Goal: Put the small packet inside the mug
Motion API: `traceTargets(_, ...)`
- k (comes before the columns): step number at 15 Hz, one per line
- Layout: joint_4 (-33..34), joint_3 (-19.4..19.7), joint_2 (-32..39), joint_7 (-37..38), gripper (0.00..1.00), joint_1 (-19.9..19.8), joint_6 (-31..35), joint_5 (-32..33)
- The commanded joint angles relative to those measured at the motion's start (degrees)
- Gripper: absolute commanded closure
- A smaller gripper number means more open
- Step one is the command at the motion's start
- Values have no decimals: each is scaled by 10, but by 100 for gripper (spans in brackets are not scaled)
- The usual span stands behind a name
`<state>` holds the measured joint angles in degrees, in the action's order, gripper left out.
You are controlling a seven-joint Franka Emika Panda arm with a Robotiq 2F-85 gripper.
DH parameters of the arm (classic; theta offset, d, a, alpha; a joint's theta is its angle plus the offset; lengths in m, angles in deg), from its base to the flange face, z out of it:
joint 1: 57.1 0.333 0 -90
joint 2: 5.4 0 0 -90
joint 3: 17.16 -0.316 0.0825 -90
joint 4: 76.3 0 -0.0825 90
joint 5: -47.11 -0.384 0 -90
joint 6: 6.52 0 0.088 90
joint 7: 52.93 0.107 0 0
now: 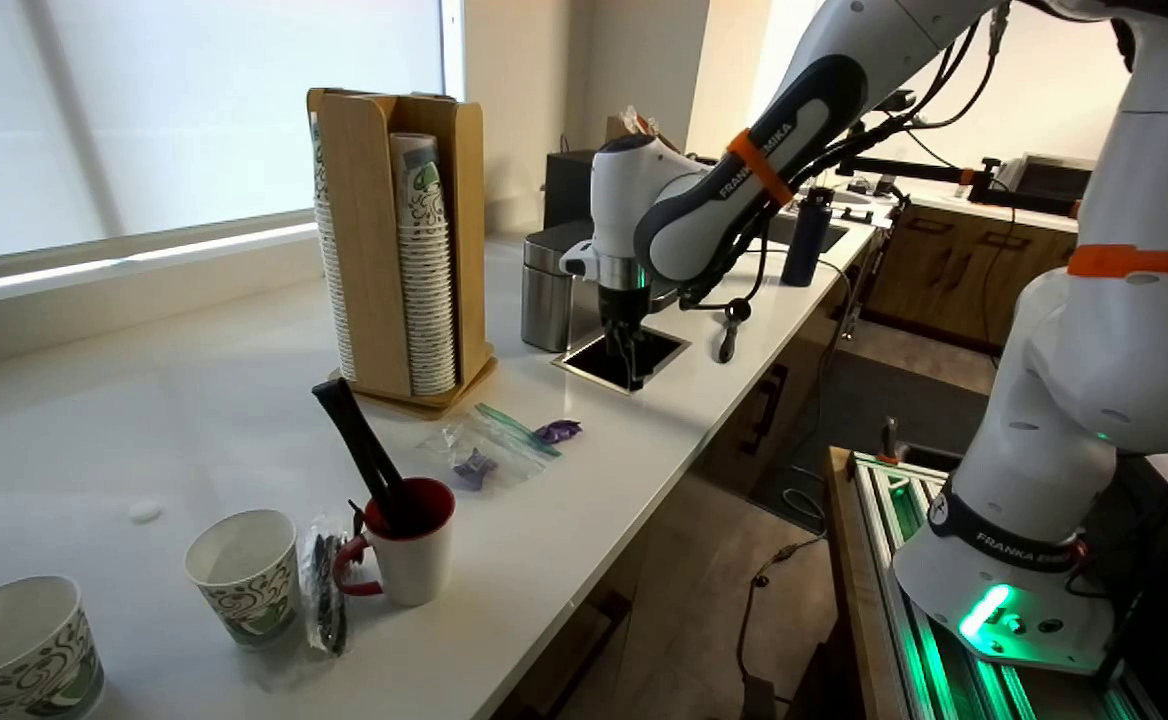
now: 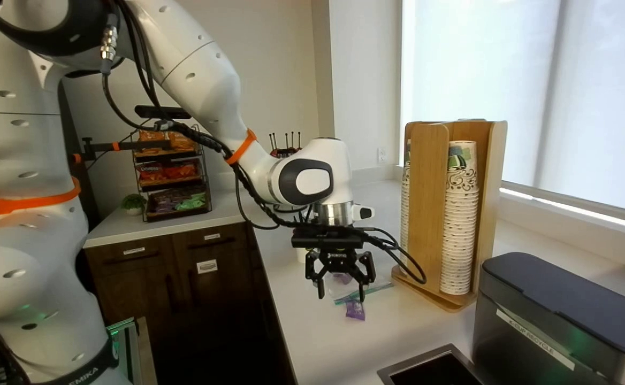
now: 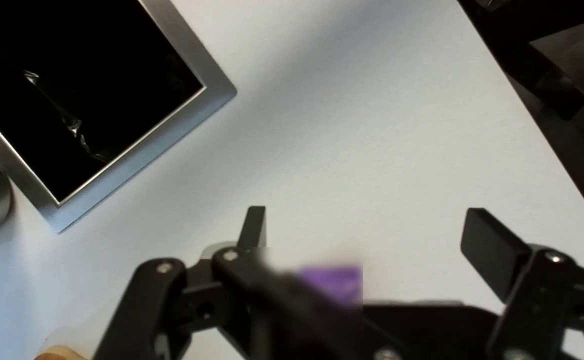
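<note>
A small crinkled purple packet [image 1: 558,431] lies on the white counter at the green-edged end of a clear plastic bag. It shows in both exterior views [image 2: 355,309]. A blurred purple patch [image 3: 339,282] shows behind the gripper linkage in the wrist view. The mug [image 1: 414,568], white with a dark red inside and handle, stands upright near the counter's front edge with black utensils in it. In an exterior view the arm mostly hides it [image 2: 301,255]. My gripper [image 2: 341,295] is open and empty above the counter; its spread fingers show in the wrist view [image 3: 364,225].
The clear bag [image 1: 509,455] holds another purple piece [image 1: 474,468]. A wooden cup dispenser [image 1: 359,250], a steel bin [image 1: 546,300] and a square counter opening [image 1: 599,380] stand near the arm. Two patterned paper cups [image 1: 249,575] and a wrapped black item [image 1: 326,590] are by the mug.
</note>
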<state>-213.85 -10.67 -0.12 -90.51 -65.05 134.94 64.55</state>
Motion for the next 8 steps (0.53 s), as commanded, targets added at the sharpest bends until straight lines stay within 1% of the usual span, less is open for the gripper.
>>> traceTargets(1, -2, 0, 20, -37, 0, -2, 49, 31)
traceTargets(2, 1, 1, 29, -44, 0, -2, 62, 40)
traceTargets(4, 2, -4, 44, -64, 0, -5, 100, 19)
traceTargets(6, 2, -11, 59, -50, 0, -4, 126, -4)
traceTargets(7, 4, -13, 65, -38, 0, -4, 130, -12)
traceTargets(8, 0, -8, 48, -39, 0, -2, 110, 8)
